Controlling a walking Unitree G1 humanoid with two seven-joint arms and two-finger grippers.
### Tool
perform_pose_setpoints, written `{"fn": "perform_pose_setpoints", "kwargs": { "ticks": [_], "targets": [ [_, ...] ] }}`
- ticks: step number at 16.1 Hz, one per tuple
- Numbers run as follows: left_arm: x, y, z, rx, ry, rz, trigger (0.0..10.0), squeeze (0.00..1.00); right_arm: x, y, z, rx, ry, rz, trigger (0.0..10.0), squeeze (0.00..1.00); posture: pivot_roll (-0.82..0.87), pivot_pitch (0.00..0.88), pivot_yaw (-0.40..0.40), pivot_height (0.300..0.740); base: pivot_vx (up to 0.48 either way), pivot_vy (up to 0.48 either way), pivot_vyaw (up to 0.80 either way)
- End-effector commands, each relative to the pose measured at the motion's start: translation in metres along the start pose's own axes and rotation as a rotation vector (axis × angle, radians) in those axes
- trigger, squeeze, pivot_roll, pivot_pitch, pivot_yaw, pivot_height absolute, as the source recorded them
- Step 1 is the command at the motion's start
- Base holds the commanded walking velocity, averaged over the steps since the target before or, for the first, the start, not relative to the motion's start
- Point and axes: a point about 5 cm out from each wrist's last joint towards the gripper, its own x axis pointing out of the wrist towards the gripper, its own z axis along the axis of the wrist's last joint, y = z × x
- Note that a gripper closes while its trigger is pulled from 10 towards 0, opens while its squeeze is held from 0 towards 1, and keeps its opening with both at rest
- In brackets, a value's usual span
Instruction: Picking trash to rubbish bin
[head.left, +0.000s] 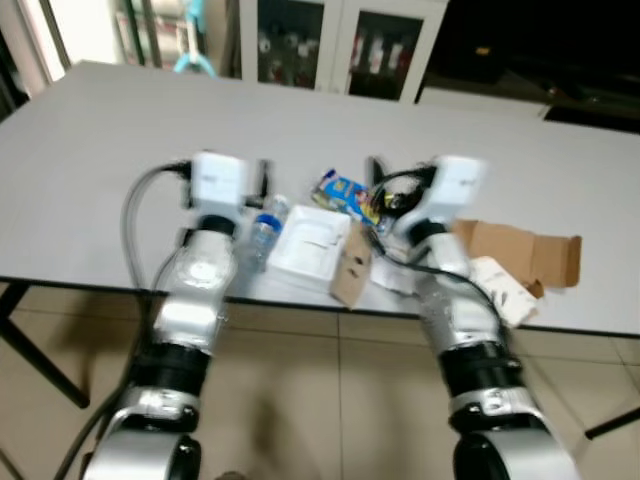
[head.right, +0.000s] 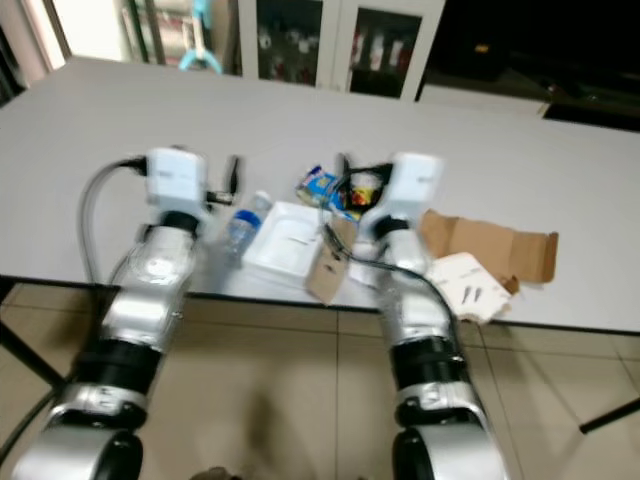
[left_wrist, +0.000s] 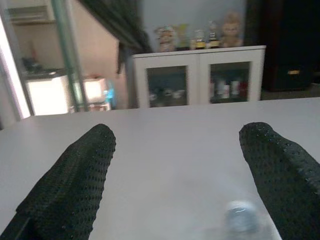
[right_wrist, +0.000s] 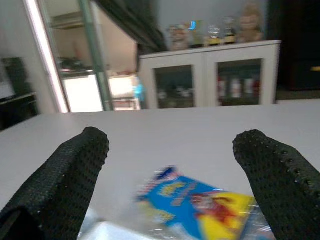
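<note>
Trash lies near the front edge of the grey table (head.left: 120, 130): a clear plastic bottle (head.left: 264, 230), a white foam tray (head.left: 310, 245), a blue and yellow snack packet (head.left: 343, 193), a small brown cardboard piece (head.left: 352, 268), a flattened cardboard box (head.left: 525, 250) and a white paper carton (head.left: 503, 288). My left gripper (left_wrist: 177, 134) is open over the table, just left of the bottle, whose cap (left_wrist: 241, 217) shows by one finger. My right gripper (right_wrist: 172, 137) is open too, held well above the snack packet (right_wrist: 195, 205). Nothing is held.
A white cabinet with glass doors (head.left: 330, 40) stands beyond the table's far side. Black cables (head.left: 400, 190) run along my right wrist over the trash. A dark table leg (head.left: 30, 350) stands on the tiled floor at lower left.
</note>
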Motion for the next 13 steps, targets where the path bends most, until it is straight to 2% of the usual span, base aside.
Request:
{"fn": "perform_pose_setpoints", "kwargs": {
  "ticks": [1,3,4,7,11,13],
  "targets": [
    [0.000,-0.015,-0.002,-0.013,0.036,-0.072,10.0,0.00,0.001,-0.009,0.008,-0.013,-0.018,-0.023,10.0,0.00,0.04,0.026,-0.087,0.740,0.000,0.000,0.00],
    [0.000,-0.018,-0.007,-0.001,0.087,-0.104,10.0,0.00,0.001,-0.009,0.008,-0.012,-0.017,-0.022,10.0,0.00,0.05,0.027,-0.086,0.740,0.000,0.000,0.00],
    [-0.003,-0.024,-0.018,-0.007,0.175,-0.165,10.0,0.00,0.001,-0.009,0.007,-0.009,-0.017,-0.022,10.0,0.00,0.05,0.026,-0.085,0.740,0.000,0.000,0.00],
    [-0.014,-0.035,-0.040,0.025,0.287,-0.254,10.0,0.00,0.001,-0.007,0.007,-0.009,-0.017,-0.020,10.0,0.00,0.04,0.027,-0.085,0.740,0.000,0.000,0.00],
    [-0.012,-0.037,-0.040,0.049,0.311,-0.240,10.0,0.00,0.001,-0.003,0.004,0.003,0.014,0.029,10.0,0.00,0.04,0.030,-0.088,0.740,0.000,0.000,0.00],
    [-0.010,-0.039,-0.035,0.056,0.301,-0.247,10.0,0.00,-0.001,0.002,0.001,-0.009,0.052,0.112,10.0,0.00,0.04,0.029,-0.086,0.740,0.000,0.000,0.00]
  ]
}}
